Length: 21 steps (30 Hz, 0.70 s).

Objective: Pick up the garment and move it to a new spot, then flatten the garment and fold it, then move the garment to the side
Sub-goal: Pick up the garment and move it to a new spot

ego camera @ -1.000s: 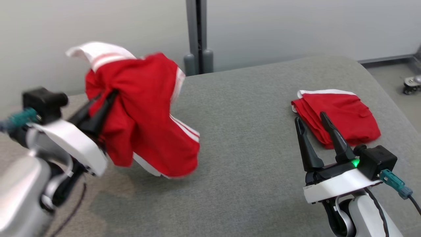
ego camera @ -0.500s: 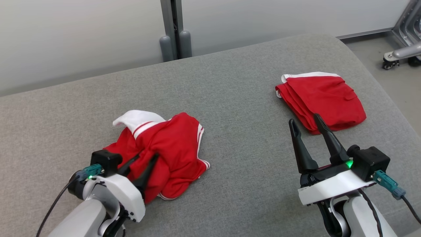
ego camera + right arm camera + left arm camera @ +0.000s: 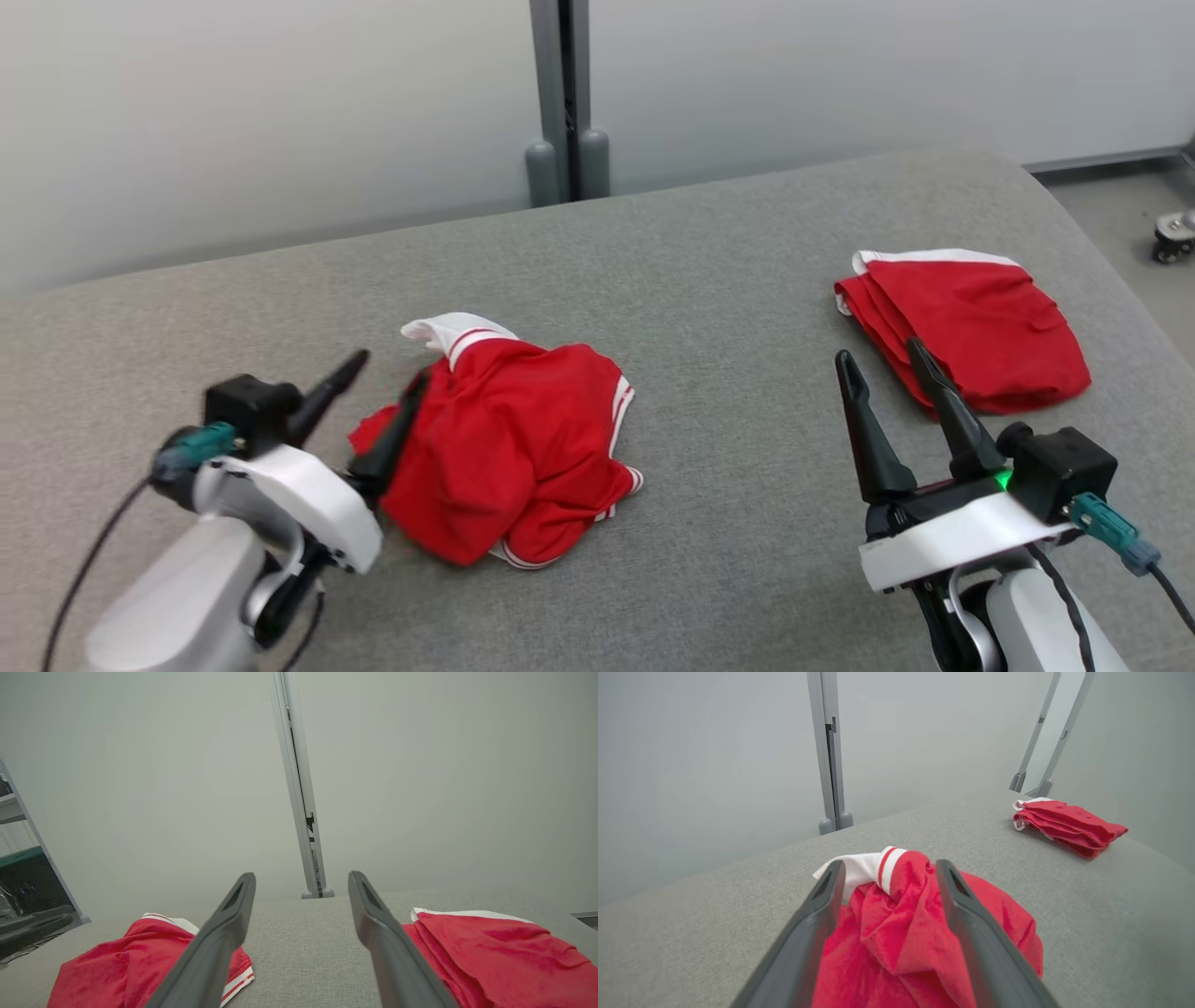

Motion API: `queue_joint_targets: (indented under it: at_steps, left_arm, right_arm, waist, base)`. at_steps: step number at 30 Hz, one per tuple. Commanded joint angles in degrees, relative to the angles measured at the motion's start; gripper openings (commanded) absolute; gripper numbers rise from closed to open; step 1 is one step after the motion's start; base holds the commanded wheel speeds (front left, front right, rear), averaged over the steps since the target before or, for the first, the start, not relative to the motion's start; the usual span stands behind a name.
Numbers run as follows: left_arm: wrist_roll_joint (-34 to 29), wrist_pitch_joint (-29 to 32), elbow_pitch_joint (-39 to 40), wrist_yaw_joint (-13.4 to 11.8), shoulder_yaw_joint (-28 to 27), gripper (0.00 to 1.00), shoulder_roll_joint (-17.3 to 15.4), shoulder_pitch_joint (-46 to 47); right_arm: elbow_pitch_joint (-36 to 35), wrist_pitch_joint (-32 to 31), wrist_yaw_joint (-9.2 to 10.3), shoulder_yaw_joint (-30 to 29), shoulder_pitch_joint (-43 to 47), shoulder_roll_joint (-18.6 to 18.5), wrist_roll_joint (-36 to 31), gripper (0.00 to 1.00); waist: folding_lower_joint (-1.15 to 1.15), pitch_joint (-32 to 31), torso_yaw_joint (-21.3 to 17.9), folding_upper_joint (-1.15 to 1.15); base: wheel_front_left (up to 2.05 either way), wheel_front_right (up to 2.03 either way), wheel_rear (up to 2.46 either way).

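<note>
We saw the crumpled red garment [image 3: 509, 439] lying on the table [image 3: 728, 308] at four o'clock from our left gripper [image 3: 392, 367], which stood spread and empty, one finger overlapping it in view. Our right gripper [image 3: 878, 350] stood spread and empty, a folded garment [image 3: 971, 322] at its two o'clock.

Soft even light, faint shadows, left claw [image 3: 390, 371] slightly blurred

left hand [image 3: 390, 368]: low left, fingers spread wide | right hand [image 3: 878, 350]: low right, fingers parted, pointing up
</note>
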<state>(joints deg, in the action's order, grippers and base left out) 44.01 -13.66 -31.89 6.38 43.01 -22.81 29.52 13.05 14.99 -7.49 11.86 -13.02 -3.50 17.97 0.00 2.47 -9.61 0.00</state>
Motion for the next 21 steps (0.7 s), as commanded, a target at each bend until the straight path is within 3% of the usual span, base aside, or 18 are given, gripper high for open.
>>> queue_joint_targets:
  at_steps: [1, 3, 10, 14, 18, 21]
  left_arm:
    - [0.6, -0.5, 1.7, -1.2, -1.5, 1.00, -1.5, -1.1]
    - [0.7, -0.6, 3.1, -2.1, -2.2, 1.00, -2.2, -1.7]
    - [2.5, -1.5, 15.1, -10.2, -11.0, 1.00, -6.3, -10.5]
    - [1.5, -1.6, 22.1, -13.9, -17.1, 1.00, -7.1, -16.9]
    - [-1.1, -1.5, 27.8, -16.3, -23.2, 1.00, -5.7, -23.2]
    - [-4.9, -1.6, 31.0, -17.2, -27.5, 1.00, -2.2, -28.4]
  right_arm:
    - [0.0, 0.3, -0.01, -0.2, 0.9, -0.6, 0.4, 1.00]
    - [-0.1, 0.3, -0.01, -0.4, 1.1, -0.7, 0.4, 1.00]
    - [-0.8, 0.3, -0.01, -1.7, 3.2, -1.1, 0.8, 1.00]
    - [-1.1, 0.3, -0.01, -2.1, 4.1, -0.9, 0.9, 1.00]
    - [-1.5, 0.3, -0.01, -2.2, 4.5, -0.7, 0.7, 1.00]
    - [-1.9, 0.3, -0.01, -2.7, 5.1, -0.5, 0.2, 1.00]
  waist:
    - [0.00, -1.0, 1.1, 0.00]
    - [0.00, -1.2, 1.5, 0.00]
    - [0.00, -1.5, 3.3, 0.00]
    - [0.00, -1.2, 3.7, 0.00]
    - [0.00, -1.2, 4.0, 0.00]
    - [0.00, -1.3, 4.0, 0.00]
  base:
    - [0.00, 0.00, 0.00]
    - [0.00, 0.00, 0.00]
    - [0.00, 0.00, 0.00]
    - [0.00, 0.00, 0.00]
    - [0.00, 0.00, 0.00]
    - [0.00, 0.00, 0.00]
